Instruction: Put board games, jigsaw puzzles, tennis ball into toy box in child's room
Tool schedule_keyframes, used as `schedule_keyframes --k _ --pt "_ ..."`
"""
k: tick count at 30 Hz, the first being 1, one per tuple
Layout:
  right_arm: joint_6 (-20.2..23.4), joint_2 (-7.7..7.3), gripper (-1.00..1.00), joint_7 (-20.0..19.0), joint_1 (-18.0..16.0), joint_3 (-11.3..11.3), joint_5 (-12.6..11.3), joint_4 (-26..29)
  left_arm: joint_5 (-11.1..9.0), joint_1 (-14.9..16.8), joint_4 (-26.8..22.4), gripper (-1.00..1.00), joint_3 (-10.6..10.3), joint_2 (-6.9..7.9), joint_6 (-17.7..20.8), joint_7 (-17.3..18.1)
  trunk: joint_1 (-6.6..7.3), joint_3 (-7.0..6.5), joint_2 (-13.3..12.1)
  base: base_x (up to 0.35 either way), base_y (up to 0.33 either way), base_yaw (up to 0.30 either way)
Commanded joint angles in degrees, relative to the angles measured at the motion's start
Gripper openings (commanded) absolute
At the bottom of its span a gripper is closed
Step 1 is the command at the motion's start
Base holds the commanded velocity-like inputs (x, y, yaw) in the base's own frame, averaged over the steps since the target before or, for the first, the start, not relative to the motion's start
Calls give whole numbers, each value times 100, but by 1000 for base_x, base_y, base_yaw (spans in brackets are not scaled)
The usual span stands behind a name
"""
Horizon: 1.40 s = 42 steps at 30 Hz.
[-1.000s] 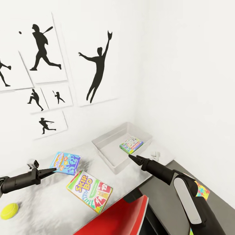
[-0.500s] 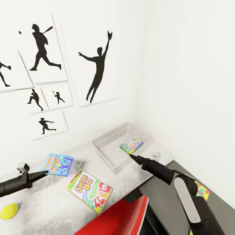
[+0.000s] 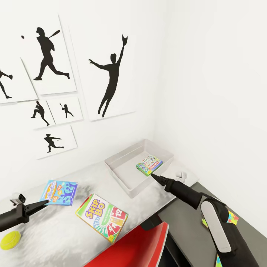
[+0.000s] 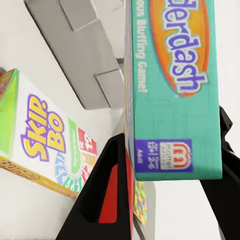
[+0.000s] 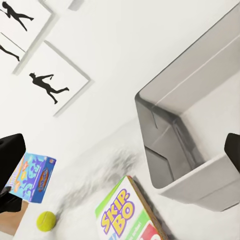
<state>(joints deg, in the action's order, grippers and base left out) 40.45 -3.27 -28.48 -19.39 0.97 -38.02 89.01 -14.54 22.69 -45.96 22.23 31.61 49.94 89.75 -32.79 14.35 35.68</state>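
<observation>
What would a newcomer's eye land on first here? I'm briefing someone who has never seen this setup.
Probably the black baseball prints covering the white wall above the desk. Next, the bright Skip-Bo box lying flat near the desk's front edge, with the blue game box held up at the left gripper. Then the grey bin in the corner with one small colourful game box inside, the right gripper at its rim.

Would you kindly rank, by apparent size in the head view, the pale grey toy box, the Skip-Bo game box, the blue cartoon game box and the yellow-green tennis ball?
1. Pale grey toy box
2. Skip-Bo game box
3. Blue cartoon game box
4. Yellow-green tennis ball
</observation>
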Motion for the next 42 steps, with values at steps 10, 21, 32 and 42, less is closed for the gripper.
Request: schedule_keyframes --k 10,21,32,42 --pt "42 -6 100 -9 -4 9 -19 2 -5 10 -32 -100 328 -27 60 25 -2 2 8 0 0 0" --pt "42 -7 100 -9 -4 9 -21 2 -12 16 -242 -100 649 -67 77 25 -2 -9 8 0 0 0" --pt "42 -7 100 -9 -4 9 -21 2 -14 23 -404 -100 635 -134 133 25 -2 -9 8 0 0 0" --pt "42 -7 100 -9 -4 9 -21 2 -14 44 -1201 -100 610 -324 654 25 -2 -9 8 0 0 0"
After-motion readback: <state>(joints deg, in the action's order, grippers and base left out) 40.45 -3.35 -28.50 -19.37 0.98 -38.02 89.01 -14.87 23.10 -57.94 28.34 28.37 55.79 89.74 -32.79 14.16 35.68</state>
